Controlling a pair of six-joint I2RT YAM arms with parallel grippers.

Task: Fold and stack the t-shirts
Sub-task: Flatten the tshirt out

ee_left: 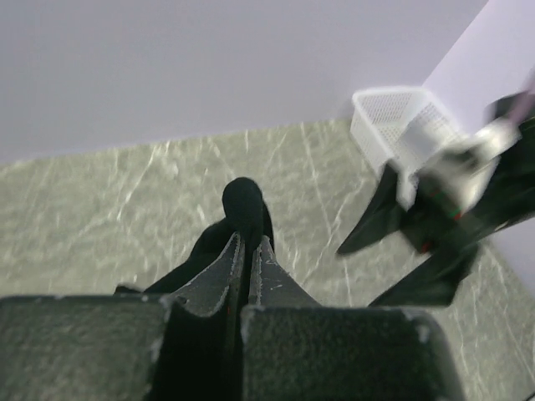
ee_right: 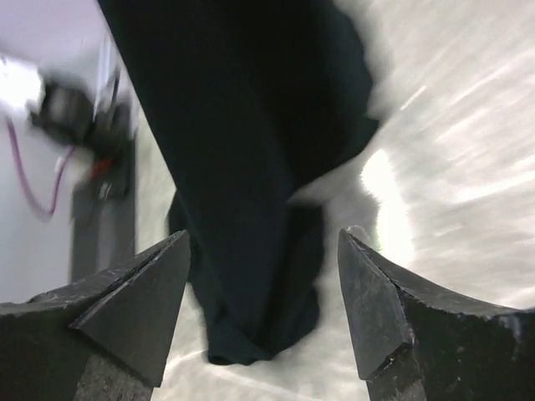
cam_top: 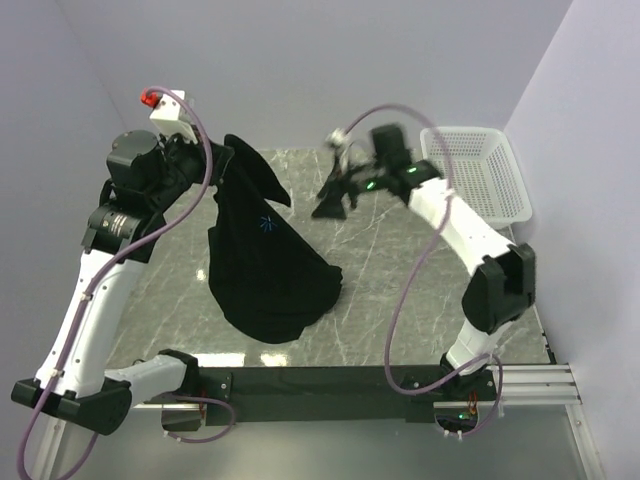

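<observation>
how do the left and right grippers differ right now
The left gripper is shut on the t-shirt; the right gripper is open and empty. The left holds the shirt's top raised; the right hangs beside it, touching no cloth. Both are raised above the table.

- Pale lilac-grey back wall (cam_top: 300, 70), plain and evenly lit.
- Matching side walls, left (cam_top: 40, 150) and right (cam_top: 590, 120), enclose the space closely.
- Grey-green marble-patterned bench (cam_top: 365, 250) with thin white veins fills the middle.
- A black strip (cam_top: 330, 380) runs along its near edge, with silver metal rails (cam_top: 540, 385) beside it.
- Bright glare (ee_right: 384, 192) falls on the bench surface.
</observation>
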